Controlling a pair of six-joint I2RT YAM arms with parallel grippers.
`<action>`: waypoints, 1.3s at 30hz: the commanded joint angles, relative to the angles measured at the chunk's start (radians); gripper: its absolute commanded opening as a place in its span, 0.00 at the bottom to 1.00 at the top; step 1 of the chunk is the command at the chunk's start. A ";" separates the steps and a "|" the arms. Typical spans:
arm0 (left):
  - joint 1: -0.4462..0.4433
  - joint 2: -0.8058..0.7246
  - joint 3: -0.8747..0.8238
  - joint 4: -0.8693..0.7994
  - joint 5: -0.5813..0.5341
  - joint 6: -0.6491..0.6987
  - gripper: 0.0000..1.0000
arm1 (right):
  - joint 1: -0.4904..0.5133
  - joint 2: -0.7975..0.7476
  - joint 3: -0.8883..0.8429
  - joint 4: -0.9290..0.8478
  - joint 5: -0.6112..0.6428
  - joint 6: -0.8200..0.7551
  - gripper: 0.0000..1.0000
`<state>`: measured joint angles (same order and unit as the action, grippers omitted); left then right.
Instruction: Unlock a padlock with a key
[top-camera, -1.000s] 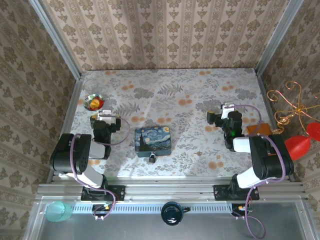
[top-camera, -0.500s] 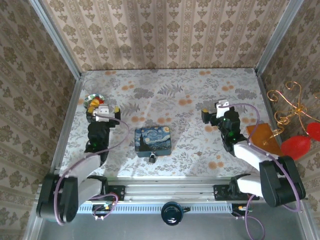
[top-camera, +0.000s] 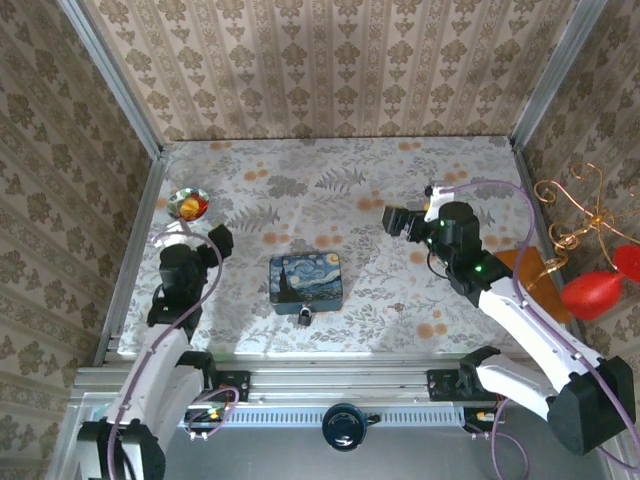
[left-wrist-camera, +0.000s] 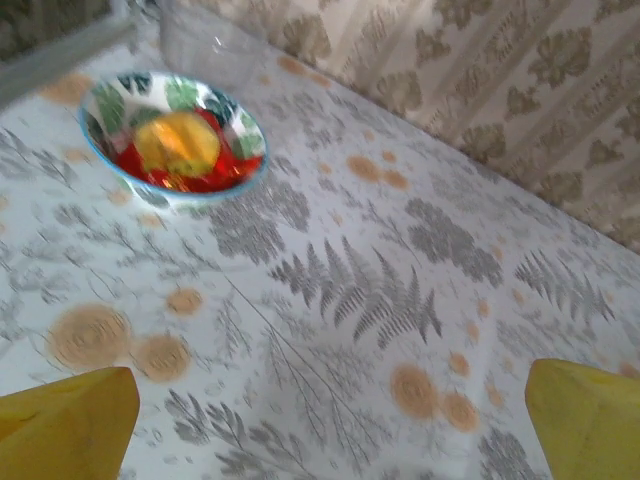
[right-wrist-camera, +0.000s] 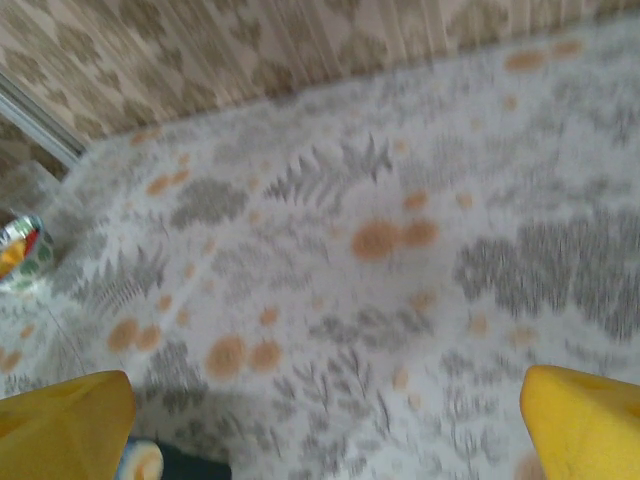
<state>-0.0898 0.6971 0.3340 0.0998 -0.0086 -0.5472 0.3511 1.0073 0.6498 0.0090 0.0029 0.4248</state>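
The padlock (top-camera: 303, 317) is a tiny dark thing with a pale metal part, lying on the table at the near edge of a blue starry-night tin (top-camera: 306, 279). I cannot make out a key. My left gripper (top-camera: 190, 240) hovers open to the left of the tin, its yellow fingertips (left-wrist-camera: 65, 425) wide apart over bare cloth. My right gripper (top-camera: 412, 208) hovers open to the tin's right and farther back. Its yellow fingertips (right-wrist-camera: 585, 420) are also wide apart with nothing between them. A dark corner of the tin (right-wrist-camera: 170, 466) shows at the bottom left of the right wrist view.
A small bowl of coloured fruit (top-camera: 188, 203) (left-wrist-camera: 175, 135) stands at the back left, with a clear cup (left-wrist-camera: 205, 40) behind it. A brown board (top-camera: 525, 268), a red object (top-camera: 592, 295) and a gold wire stand (top-camera: 585, 215) sit at the right edge. Patterned walls enclose three sides.
Both arms have unfolded from their tucked poses. The right gripper has moved left and toward the back. The left gripper has shifted slightly left. Both stayed open.
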 joint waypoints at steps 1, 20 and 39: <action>-0.018 -0.012 0.035 -0.054 0.162 -0.008 1.00 | 0.039 0.019 0.035 -0.048 -0.061 0.051 1.00; -0.492 -0.059 0.005 -0.135 -0.062 0.239 1.00 | 0.307 0.130 0.123 -0.733 0.131 0.360 0.87; -0.534 -0.031 0.038 -0.206 -0.117 0.227 1.00 | 0.373 0.369 0.094 -0.702 0.074 0.613 0.48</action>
<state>-0.6113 0.6708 0.3363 -0.0845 -0.1097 -0.3424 0.7124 1.3342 0.6968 -0.6807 0.0597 0.9852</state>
